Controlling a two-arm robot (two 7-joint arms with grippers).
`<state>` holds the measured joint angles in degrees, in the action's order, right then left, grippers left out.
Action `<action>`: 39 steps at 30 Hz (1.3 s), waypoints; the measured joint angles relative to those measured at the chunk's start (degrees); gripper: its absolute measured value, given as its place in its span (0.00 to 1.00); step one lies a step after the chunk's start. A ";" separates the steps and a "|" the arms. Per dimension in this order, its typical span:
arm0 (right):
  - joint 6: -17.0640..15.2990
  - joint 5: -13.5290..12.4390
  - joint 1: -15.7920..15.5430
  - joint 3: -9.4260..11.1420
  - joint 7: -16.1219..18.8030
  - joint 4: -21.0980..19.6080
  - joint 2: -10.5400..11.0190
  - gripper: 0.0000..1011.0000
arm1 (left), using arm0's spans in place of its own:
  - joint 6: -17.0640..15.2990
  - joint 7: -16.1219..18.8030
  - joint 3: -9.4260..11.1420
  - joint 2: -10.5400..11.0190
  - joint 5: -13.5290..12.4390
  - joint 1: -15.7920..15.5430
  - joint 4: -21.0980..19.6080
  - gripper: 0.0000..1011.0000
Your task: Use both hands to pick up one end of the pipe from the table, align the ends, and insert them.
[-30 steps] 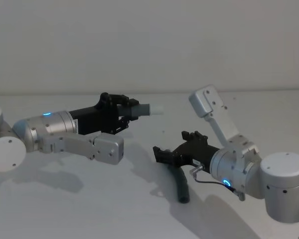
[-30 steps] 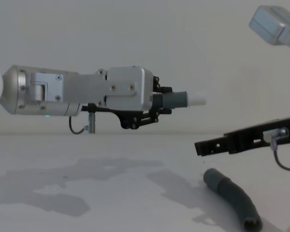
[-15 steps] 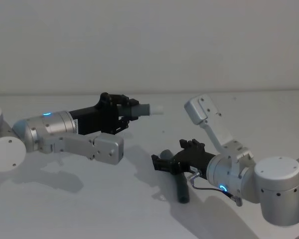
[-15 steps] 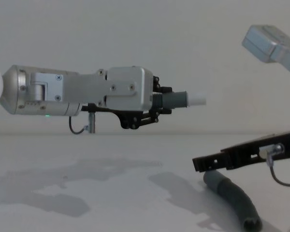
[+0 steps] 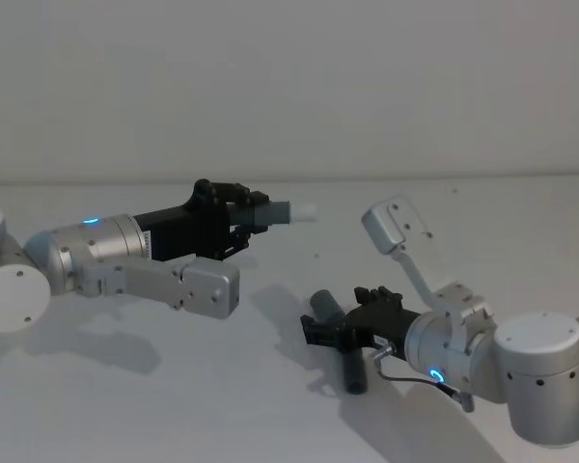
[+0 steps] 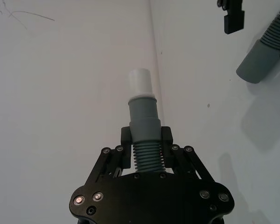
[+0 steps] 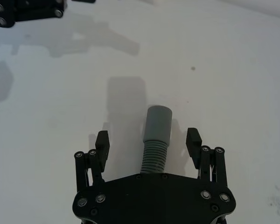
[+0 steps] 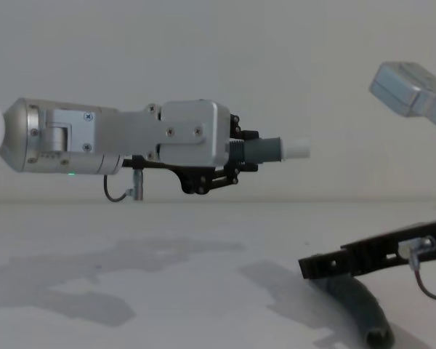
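Grey ribbed socket piece [image 7: 157,122] lies on the desk [image 5: 125,386] at near right, long axis running near to far, smooth collar end toward far left. Right claw [image 7: 148,139] straddles it low, jaws wide, neither side touching. Left claw [image 6: 144,140] holds the plug piece [image 6: 143,119] aloft at left, clamped on its ribs, axis level, whitish tip [image 6: 140,83] pointing right. Risk: uneven closing could roll or swing the bent piece, skewing its end from the tip; low fingertips may scrape the desk.
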<state>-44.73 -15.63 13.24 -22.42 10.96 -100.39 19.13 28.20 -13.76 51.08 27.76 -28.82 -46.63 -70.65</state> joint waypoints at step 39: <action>-0.41 -0.19 -0.68 1.84 1.59 3.41 -1.44 0.92 | 0.00 0.00 0.00 0.00 0.00 0.00 0.00 0.33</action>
<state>-45.14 -15.82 12.55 -20.58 12.55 -96.98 17.69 28.20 -13.76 51.08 27.75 -28.82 -46.63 -70.65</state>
